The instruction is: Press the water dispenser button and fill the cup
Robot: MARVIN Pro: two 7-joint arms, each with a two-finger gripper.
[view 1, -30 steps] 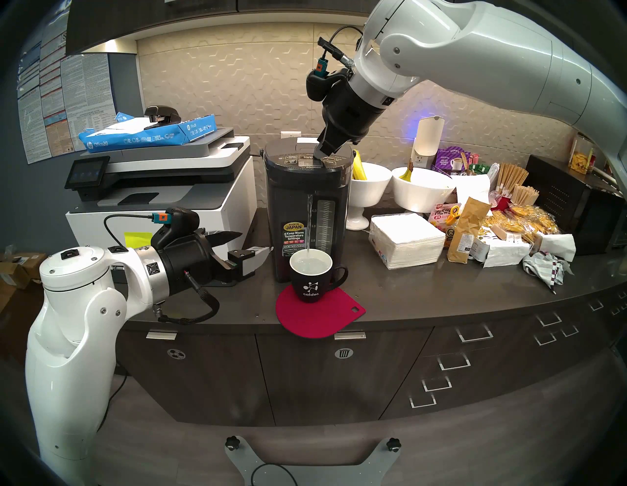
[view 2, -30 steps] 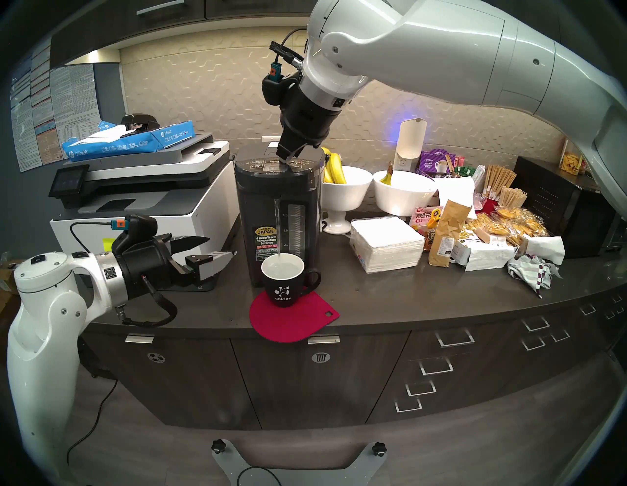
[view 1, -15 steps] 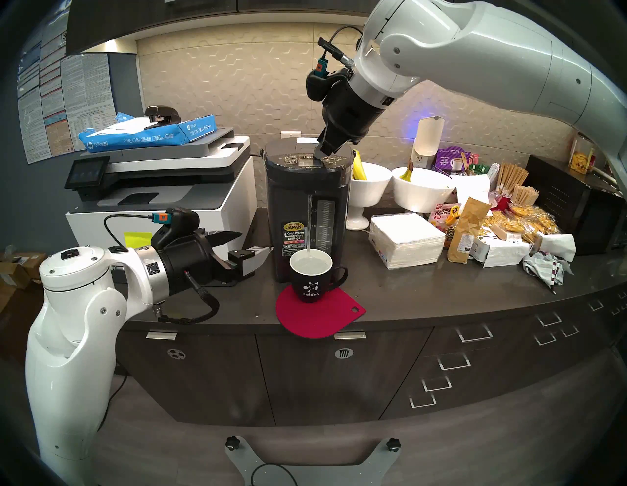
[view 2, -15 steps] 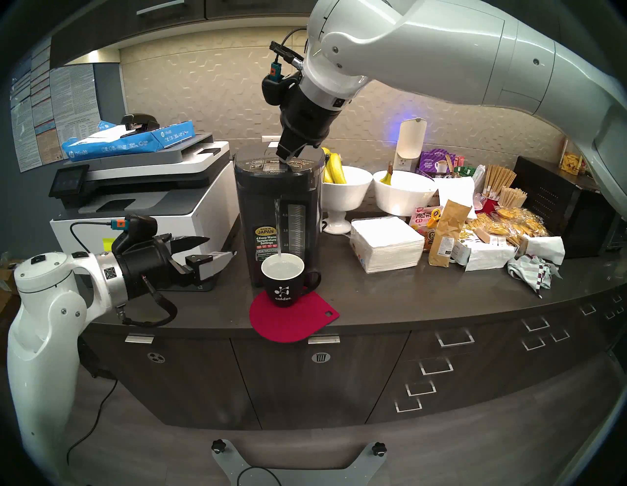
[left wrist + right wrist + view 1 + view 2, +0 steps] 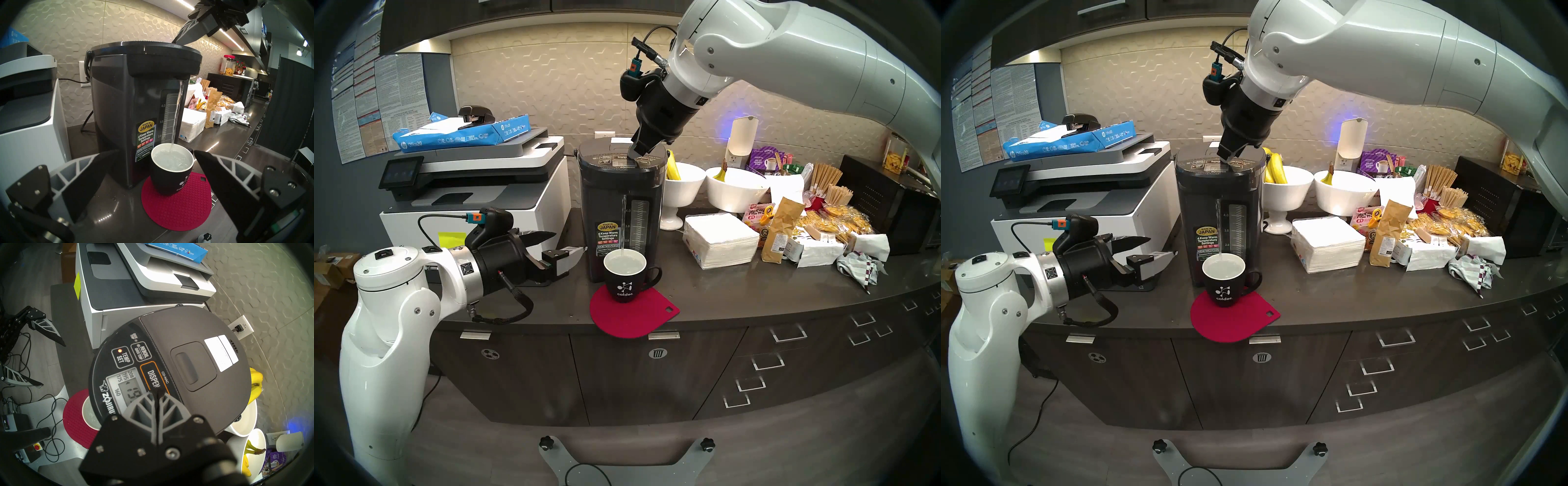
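The right tool [image 5: 157, 393], fingers pressed together, is pushing the wide dark "DISPENSE" button [image 5: 153, 377] atop the tall dark-grey water dispenser [image 5: 621, 217], behind and above the nearly full black ceramic cup [image 5: 625, 276], while the wide-open left tool [image 5: 566, 245] is waiting empty at nine o'clock.

The dark hot-water pot [image 5: 621, 217] pours into the black "calder" mug [image 5: 625, 276], nearly full, at its 6 o'clock; DISPENSE button [image 5: 152, 377] on top.
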